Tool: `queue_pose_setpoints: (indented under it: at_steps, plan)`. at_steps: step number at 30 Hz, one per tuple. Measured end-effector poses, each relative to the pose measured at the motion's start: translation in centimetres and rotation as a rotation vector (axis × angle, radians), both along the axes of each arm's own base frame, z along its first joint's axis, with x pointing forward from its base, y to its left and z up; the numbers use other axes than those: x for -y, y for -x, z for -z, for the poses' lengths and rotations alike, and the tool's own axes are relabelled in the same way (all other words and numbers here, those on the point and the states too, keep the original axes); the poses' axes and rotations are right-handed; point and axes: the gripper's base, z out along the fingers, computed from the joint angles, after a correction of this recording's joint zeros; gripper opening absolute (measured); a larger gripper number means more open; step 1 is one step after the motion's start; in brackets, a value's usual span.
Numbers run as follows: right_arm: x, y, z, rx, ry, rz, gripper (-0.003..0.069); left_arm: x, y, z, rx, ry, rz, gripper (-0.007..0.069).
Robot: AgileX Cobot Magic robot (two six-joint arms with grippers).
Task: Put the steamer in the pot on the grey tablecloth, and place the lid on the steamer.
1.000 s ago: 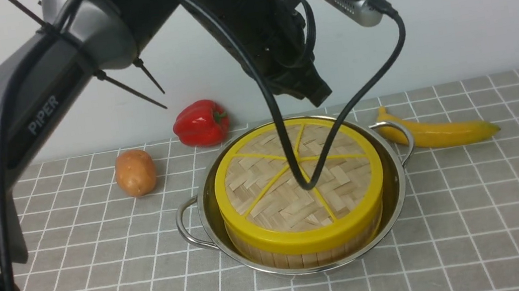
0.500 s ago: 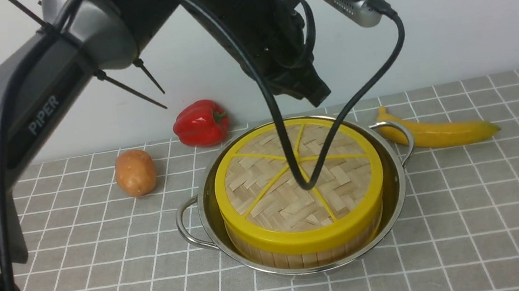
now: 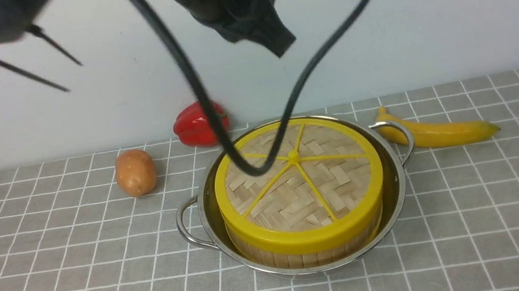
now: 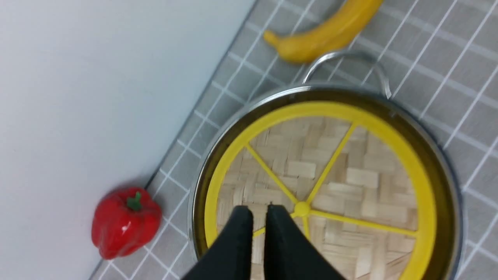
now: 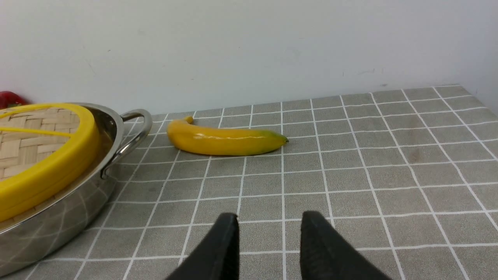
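- Pale, plain wall (image 3: pixel 449 12) stands behind the grey tablecloth (image 3: pixel 477 216), which has thin white lines in small squares.
- Left claw (image 4: pixel 255 210) hangs in the air over the lid (image 3: pixel 327 192). Its two black fingers stand almost together, with only a narrow slit between them, and they pinch nothing.
- In the left wrist view the fingertips are just beside the yellow central knob (image 4: pixel 301 209), but they do not touch it.
- A black cable (image 3: pixel 309 65) hangs in a loop from the left arm, in front of the lid in the front view.
- The lid, woven bamboo with a yellow rim and yellow spokes, lies flat on top of the steamer (image 3: pixel 301 259). Only the slatted bamboo wall of the steamer shows under the yellow rim.
- The steamer sits inside the pot (image 3: pixel 394 182), a shiny steel one with a looped handle on each side, and a gap runs between them all around.
- The pot stands on the grey tablecloth.
- Right claw (image 5: pixel 268 219) is well above the cloth on the pot's right side, apart from it. Its fingers are spread and nothing is between them.
- A banana (image 3: pixel 436 135) lies just beside the right handle of the pot.
- A potato (image 3: pixel 135 172) lies to the left of the pot, and a red bell pepper (image 3: pixel 195 124) stands behind it, near the wall.
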Motion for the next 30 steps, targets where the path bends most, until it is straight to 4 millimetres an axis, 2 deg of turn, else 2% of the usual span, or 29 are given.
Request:
queue_pose_setpoints:
  at_steps: [4,14,18,20,24,27,30]
  plan:
    - [0.0,0.0,0.0,0.000,0.000,0.000,0.0243,-0.5,0.9,-1.3,0.025,0.023,0.001,0.0055]
    - [0.0,0.0,0.0,0.000,0.000,0.000,0.0243,-0.9,0.6,-1.2,0.050,-0.021,-0.020,0.0064]
    - [0.0,0.0,0.0,0.000,0.000,0.000,0.0243,-1.4,0.3,-1.2,0.051,-0.018,-0.107,0.0069]
    - [0.0,0.0,0.0,0.001,0.000,0.000,0.0243,-2.4,0.1,-1.6,0.060,0.002,-0.220,0.0076]
    - [0.0,0.0,0.0,0.001,0.000,0.000,0.0243,-6.4,1.3,-3.7,0.100,0.064,-0.442,0.0094]
    - [0.0,0.0,0.0,0.001,0.000,0.000,0.0243,-9.5,3.4,-5.2,0.171,0.122,-0.494,0.0101]
    - [0.0,0.0,0.0,0.001,0.000,0.000,0.0243,-12.2,5.4,-5.4,0.264,0.193,-0.488,0.0106]
